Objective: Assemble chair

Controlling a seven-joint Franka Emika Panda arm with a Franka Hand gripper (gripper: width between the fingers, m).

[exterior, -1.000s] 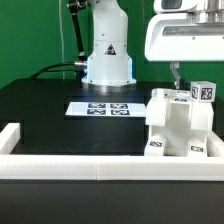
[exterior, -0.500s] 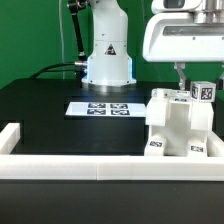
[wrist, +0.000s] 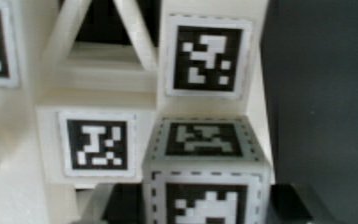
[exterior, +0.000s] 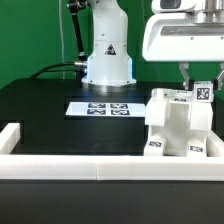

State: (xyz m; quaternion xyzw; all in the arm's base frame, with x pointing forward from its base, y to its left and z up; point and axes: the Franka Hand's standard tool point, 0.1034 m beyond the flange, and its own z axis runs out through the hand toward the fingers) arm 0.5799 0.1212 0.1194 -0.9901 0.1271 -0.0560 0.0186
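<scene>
The end effector (exterior: 201,80) has just closed. A second ago its fingers stood wide on either side of the tagged block (exterior: 203,92), and now they are clamped on it. The block sticks up at the top of the half-built chair (exterior: 175,125), so the chair sits directly under the end effector on the black worktop (exterior: 50,110). Nothing else has shifted: the chair has not budged, and the marker board (exterior: 100,107) still lies flat, lower down and well apart from the end effector toward the exterior view's left. In the wrist view the block (wrist: 202,150) fills the gap between the dark fingers (wrist: 108,205), with the chair's tagged panels just beyond it. I judge the grasp is made and the block, probably a nut, is ready to be turned or pressed home. I cannot tell whether it is seated yet.
</scene>
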